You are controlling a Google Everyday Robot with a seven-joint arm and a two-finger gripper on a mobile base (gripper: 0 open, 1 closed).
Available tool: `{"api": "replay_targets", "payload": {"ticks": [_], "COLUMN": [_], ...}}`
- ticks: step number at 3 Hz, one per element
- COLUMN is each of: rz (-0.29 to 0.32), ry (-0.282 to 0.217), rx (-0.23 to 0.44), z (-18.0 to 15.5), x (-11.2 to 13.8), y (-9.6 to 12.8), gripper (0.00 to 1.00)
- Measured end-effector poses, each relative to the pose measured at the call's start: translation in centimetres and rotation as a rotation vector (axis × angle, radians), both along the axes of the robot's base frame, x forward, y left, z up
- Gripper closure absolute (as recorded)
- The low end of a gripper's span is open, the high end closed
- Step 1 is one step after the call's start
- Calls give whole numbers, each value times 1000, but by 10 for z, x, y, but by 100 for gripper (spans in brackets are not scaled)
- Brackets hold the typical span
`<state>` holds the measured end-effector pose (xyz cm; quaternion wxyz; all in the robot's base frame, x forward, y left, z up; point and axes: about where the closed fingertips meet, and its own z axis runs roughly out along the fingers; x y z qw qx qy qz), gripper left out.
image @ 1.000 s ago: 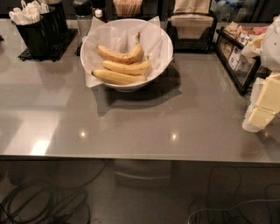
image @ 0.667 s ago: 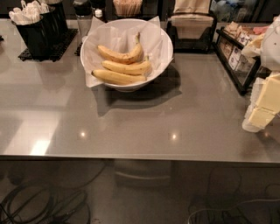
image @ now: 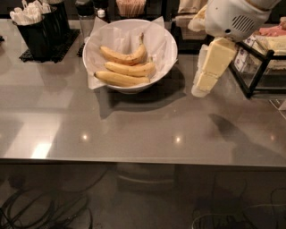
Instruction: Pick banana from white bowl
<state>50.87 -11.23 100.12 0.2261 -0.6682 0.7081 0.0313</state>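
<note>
The white bowl (image: 166,50) stands at the back middle of the grey counter and is lined with crinkled white paper. Three yellow bananas (image: 126,68) lie side by side in it, the top one (image: 123,56) curving up toward the far rim. My gripper (image: 200,89) hangs from the white arm (image: 234,18) at the upper right. It points down and to the left, just right of the bowl and well above the counter. It touches neither the bowl nor the bananas, and nothing shows in it.
A black cutlery holder (image: 42,27) stands on a black mat at the back left. A shaker (image: 85,13) and a cup of sticks (image: 130,6) stand behind the bowl. A black wire rack (image: 257,67) with packets is at the right. The counter's front edge (image: 134,161) runs across the view.
My arm and gripper have moved left and up from the right edge of the view to just beside the bowl. The bowl and the bananas have not moved.
</note>
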Motion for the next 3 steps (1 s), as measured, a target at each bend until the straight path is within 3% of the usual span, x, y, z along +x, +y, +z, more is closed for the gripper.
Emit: {"api": "replay_targets", "payload": {"ticks": [1,2,3], "rz": [-32,-13,58], "ry": [-24,-53,-35], "rx": [69,256,395], "z": [-1,4,8], "x": [6,45,91], "y": [-5,10,38], "gripper": [0,0,0]}}
